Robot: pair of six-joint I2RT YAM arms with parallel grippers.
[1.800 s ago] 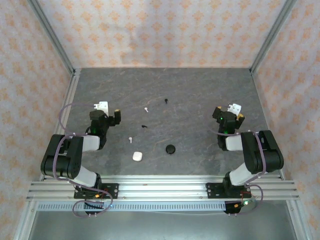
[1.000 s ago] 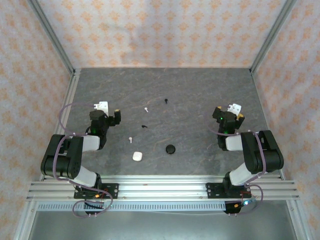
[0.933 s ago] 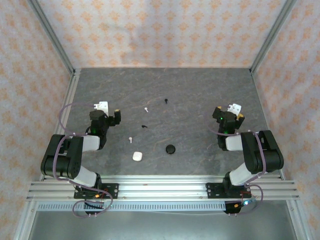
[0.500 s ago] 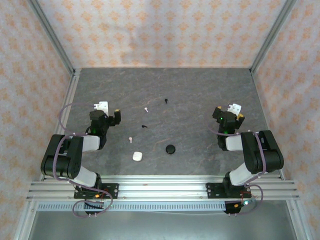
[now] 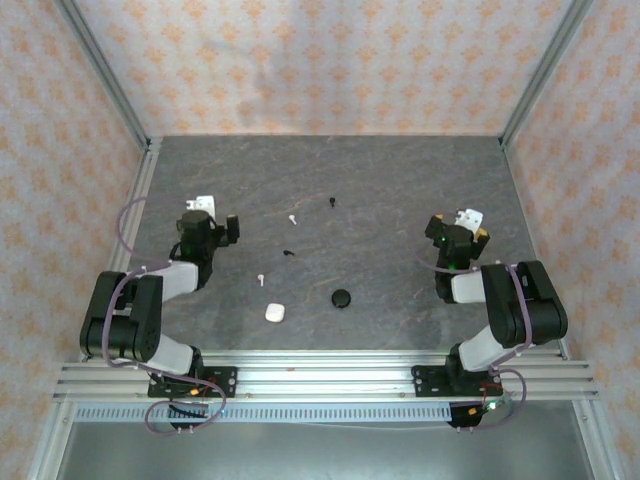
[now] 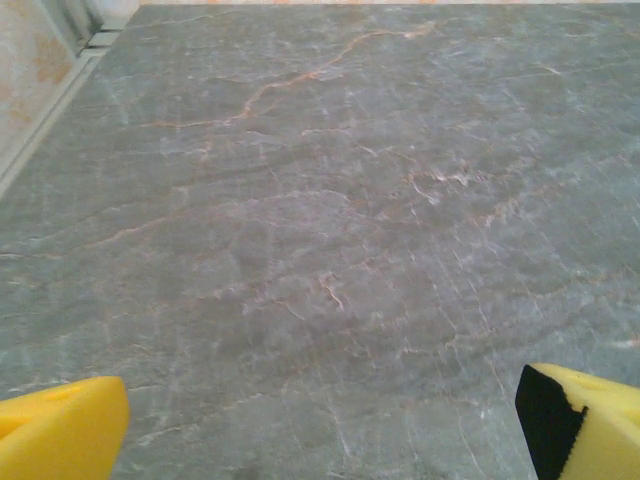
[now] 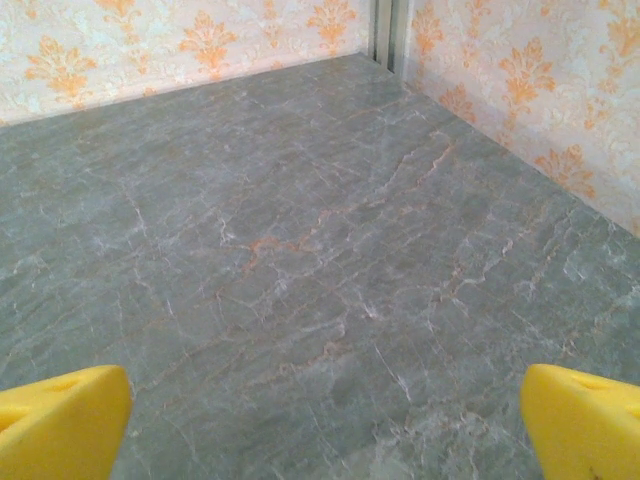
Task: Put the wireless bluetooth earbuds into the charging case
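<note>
Find the earbuds scattered across the middle of the tabletop (image 5: pixel 400 170), all loose and well apart: one white earbud (image 5: pixel 292 218) and one black earbud (image 5: pixel 331 202) farther back, then a second black earbud (image 5: pixel 289 252) and a second white earbud (image 5: pixel 260 281) nearer the arms. Look nearer again for the white case (image 5: pixel 275 313) and, to its right, the black round case (image 5: pixel 342 298); too small to tell whether lidded or open. Note the left gripper (image 5: pixel 208 218) spread wide and holding nothing, with yellow pads (image 6: pixel 60 430) at the lower corners of its wrist view over bare stone. Same on the other side: right gripper (image 5: pixel 459 225) open and empty, with pads (image 7: pixel 585 420) far apart, well off to the right of every piece. Expect featherweight, hard, glossy little things, far smaller than a finger, likelier to skid, roll or flick away under a careless pinch than to break. Probably best to pinch the white ones across the bulb, leaving the stem free to lead into its socket. For the black ones, squeeze lightly across the widest part of the body. Close slowly, low to the tabletop, with the piece centred between the pads. No sign yet of any earbud seated in a case.
</note>
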